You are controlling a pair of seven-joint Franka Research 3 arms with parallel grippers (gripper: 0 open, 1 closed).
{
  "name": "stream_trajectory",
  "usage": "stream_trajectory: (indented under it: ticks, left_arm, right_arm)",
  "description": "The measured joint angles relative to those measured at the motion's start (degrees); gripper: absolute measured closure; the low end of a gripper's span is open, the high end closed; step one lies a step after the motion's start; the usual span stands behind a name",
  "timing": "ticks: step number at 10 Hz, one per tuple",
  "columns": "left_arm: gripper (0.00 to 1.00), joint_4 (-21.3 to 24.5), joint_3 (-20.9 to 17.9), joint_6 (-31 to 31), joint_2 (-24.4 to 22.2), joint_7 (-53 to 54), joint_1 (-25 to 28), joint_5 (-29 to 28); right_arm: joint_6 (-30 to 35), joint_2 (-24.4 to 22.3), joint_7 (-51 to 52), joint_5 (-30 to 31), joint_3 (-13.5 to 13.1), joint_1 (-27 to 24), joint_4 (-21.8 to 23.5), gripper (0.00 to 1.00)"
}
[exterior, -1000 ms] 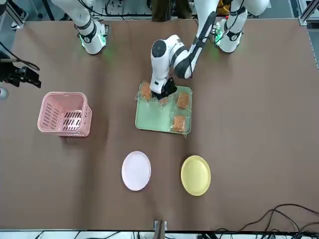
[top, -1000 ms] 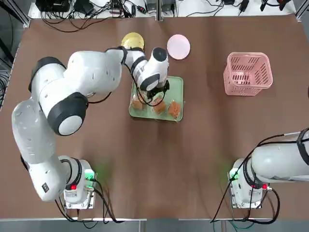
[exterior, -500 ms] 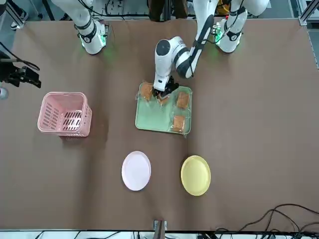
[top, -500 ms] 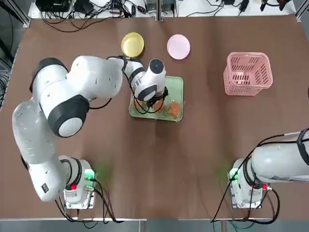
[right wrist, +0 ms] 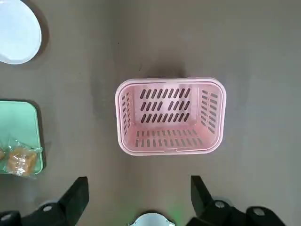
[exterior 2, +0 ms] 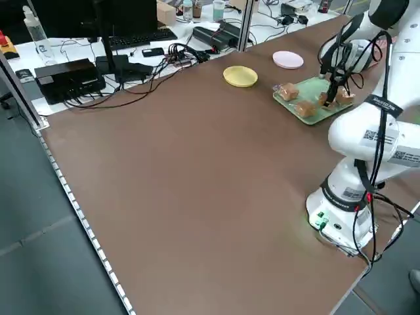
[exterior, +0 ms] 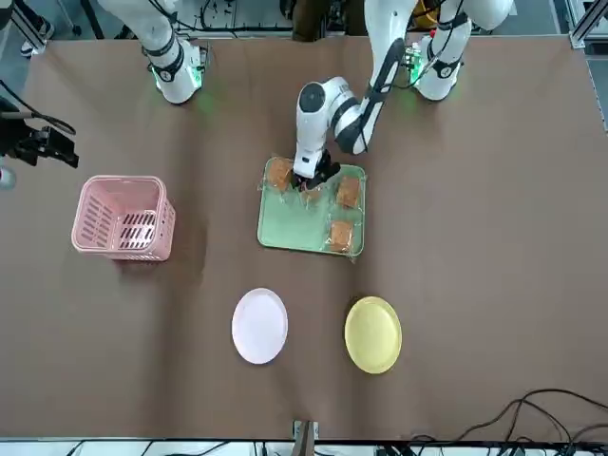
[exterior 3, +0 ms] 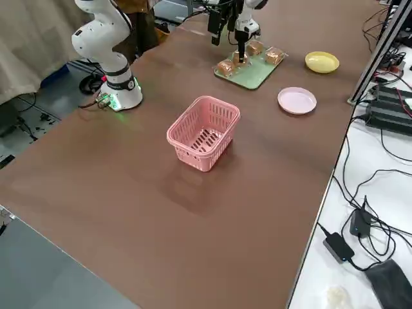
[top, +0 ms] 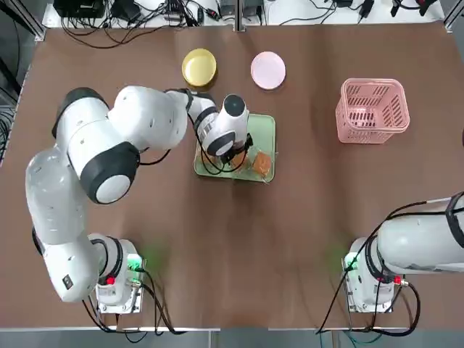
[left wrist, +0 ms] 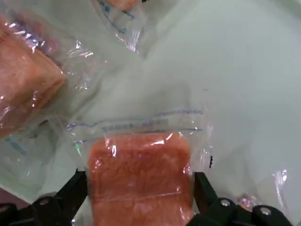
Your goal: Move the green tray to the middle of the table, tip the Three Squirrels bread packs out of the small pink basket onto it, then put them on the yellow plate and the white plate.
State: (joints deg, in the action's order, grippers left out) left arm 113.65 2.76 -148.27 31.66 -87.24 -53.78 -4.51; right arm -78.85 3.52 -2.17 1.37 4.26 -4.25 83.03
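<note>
My left end effector (left wrist: 141, 207) is down on the green tray (top: 265, 129) at mid-worktop (top: 290, 232), fingers (left wrist: 70, 193) apart on either side of one bread pack (left wrist: 140, 179), whether touching I cannot tell. From overhead my own wrist hides that pack; another (top: 262, 164) shows beside it. The yellow plate (top: 199, 67) and white plate (top: 267, 70) lie beyond the tray, the pink basket (top: 372, 110) well to the right. My right end effector (right wrist: 139, 200) hangs spread above the basket, mostly cut off elsewhere.

robot lab — cabled benches (exterior 2: 131, 49), mounted arms
</note>
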Motion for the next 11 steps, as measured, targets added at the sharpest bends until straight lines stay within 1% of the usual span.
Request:
stream_trajectory:
  ticks: [1, 2, 3, 4, 5, 7, 9, 10, 11]
  left_arm:
    - [0.02, -0.24, -0.06, -0.02, 0.14, 0.00, 0.02, 0.00]
    - [0.09, -0.58, -0.17, -0.02, 0.16, 0.34, 0.12, 0.00]
    - [0.17, -1.09, -0.35, -0.06, 0.17, 1.01, 0.48, -0.01]
    - [0.32, -2.14, -0.42, -0.09, 0.13, 2.16, 1.33, -0.01]
    - [0.37, -3.51, -0.52, -0.10, 0.20, 3.01, 2.51, -0.02]
    - [0.40, -7.61, -0.74, -0.24, 1.42, 3.60, 4.98, -0.06]
    - [0.42, -14.88, -0.73, -0.34, 4.80, 3.72, 6.00, -0.06]
    - [0.40, -18.77, -0.67, -0.35, 6.82, 3.72, 5.75, -0.07]
    - [0.40, -21.92, -0.60, -0.34, 8.69, 3.72, 5.15, -0.09]
  right_arm:
    - [0.01, 0.00, 0.00, 0.00, 0.00, 0.00, 0.00, 0.04]
    - [0.02, 0.00, 0.00, 0.00, -0.01, 0.00, 0.00, 0.04]
    - [0.02, 0.00, 0.00, 0.00, -0.01, 0.00, 0.00, 0.04]
    - [0.02, 0.00, 0.00, 0.00, -0.01, 0.00, 0.00, 0.04]
    - [0.02, 0.00, 0.00, 0.00, -0.02, 0.00, 0.00, 0.04]
    - [0.02, 0.00, 0.00, 0.00, -0.03, 0.00, 0.00, 0.04]
    - [0.05, 0.00, 0.00, 0.00, -0.04, 0.00, 0.00, 0.04]
    - [0.05, 0.00, 0.00, 0.00, -0.04, 0.00, 0.00, 0.04]
    - [0.05, 0.00, 0.00, 0.00, -0.04, 0.00, 0.00, 0.04]
